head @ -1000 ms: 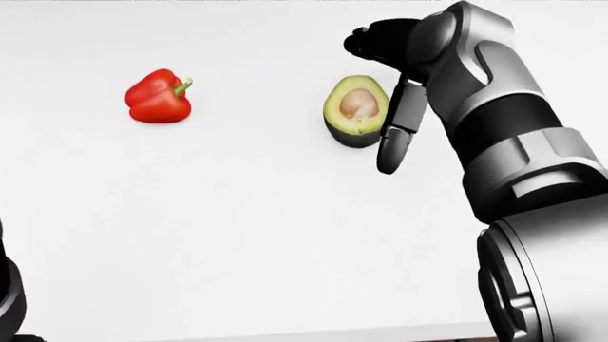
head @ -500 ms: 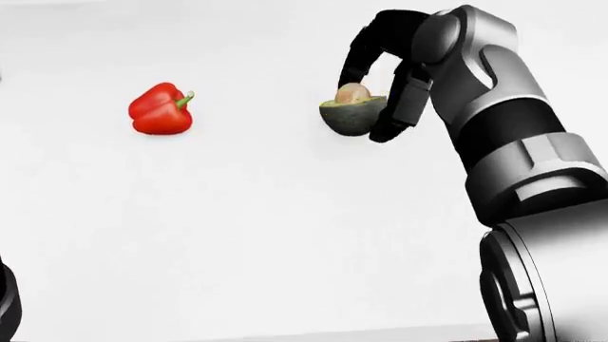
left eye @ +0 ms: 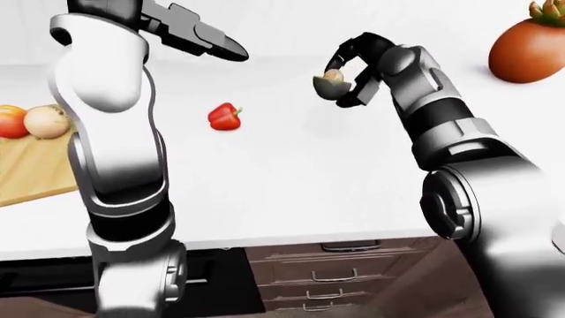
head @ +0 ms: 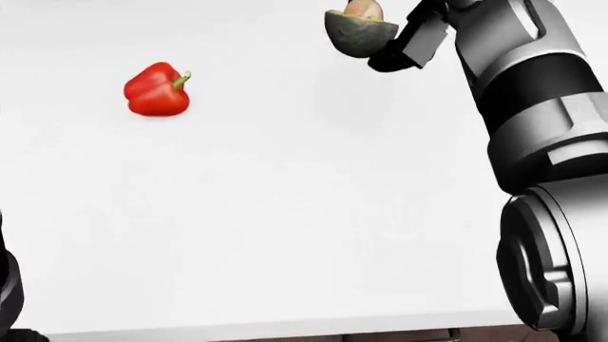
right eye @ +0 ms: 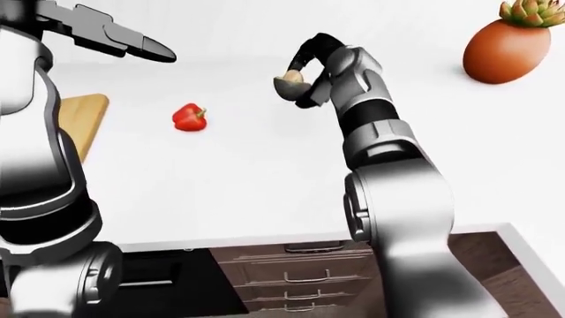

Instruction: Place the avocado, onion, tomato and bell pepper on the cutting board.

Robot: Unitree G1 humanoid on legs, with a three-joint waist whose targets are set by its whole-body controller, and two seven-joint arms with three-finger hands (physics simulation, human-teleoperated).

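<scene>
Above the white counter (left eye: 291, 179), your right hand (left eye: 353, 69) holds the halved avocado (left eye: 328, 85) clear of the surface.

Your right hand's fingers are curled round the avocado, cut face and pit up; it looks light but smooth-skinned, so it could slip, and a grip across the rounded skin seems safest. The bell pepper (left eye: 224, 116) lies to the left, apart, likely light and firm. On the cutting board (left eye: 31, 172) at far left sit the onion (left eye: 46, 120) and tomato (left eye: 8, 120), the tomato cut off by the edge. Your left hand (left eye: 190, 36) hangs raised, fingers extended, empty. The fingertips behind the avocado are hidden, and your left arm covers part of the board.
</scene>
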